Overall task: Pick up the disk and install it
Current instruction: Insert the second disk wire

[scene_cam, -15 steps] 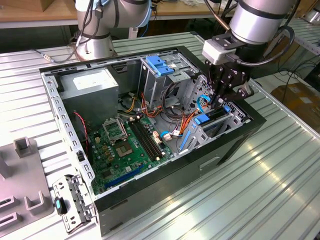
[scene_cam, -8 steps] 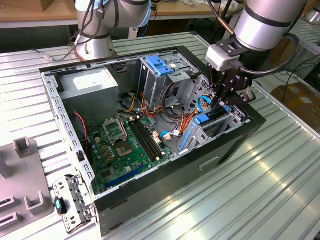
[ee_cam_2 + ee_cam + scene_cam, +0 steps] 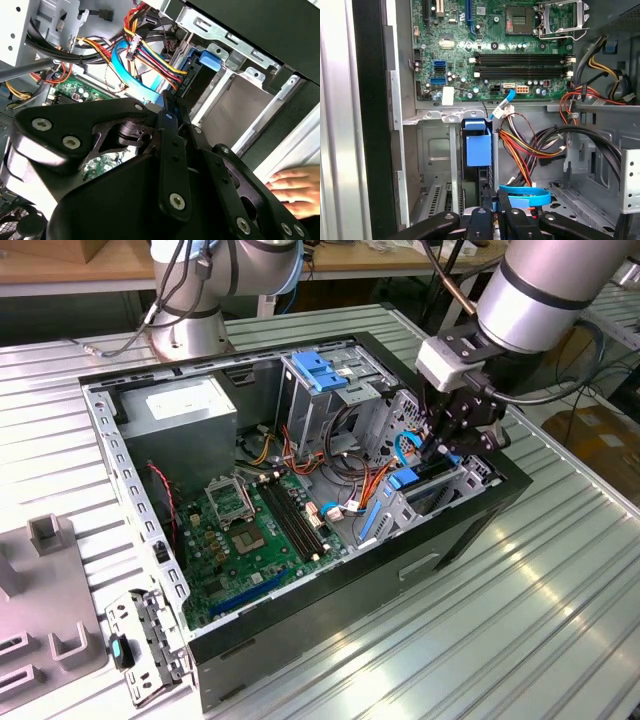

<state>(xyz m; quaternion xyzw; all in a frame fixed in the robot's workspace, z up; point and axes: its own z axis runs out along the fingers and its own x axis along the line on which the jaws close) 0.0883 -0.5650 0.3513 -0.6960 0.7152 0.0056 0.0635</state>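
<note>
Tight drive bay [image 3: 435, 165] around disk [image 3: 479, 150]

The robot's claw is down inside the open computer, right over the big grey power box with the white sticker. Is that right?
Not quite. The gripper is inside the open computer, but the exterior view shows it at the drive bay, at the far end from the grey power box.
</note>
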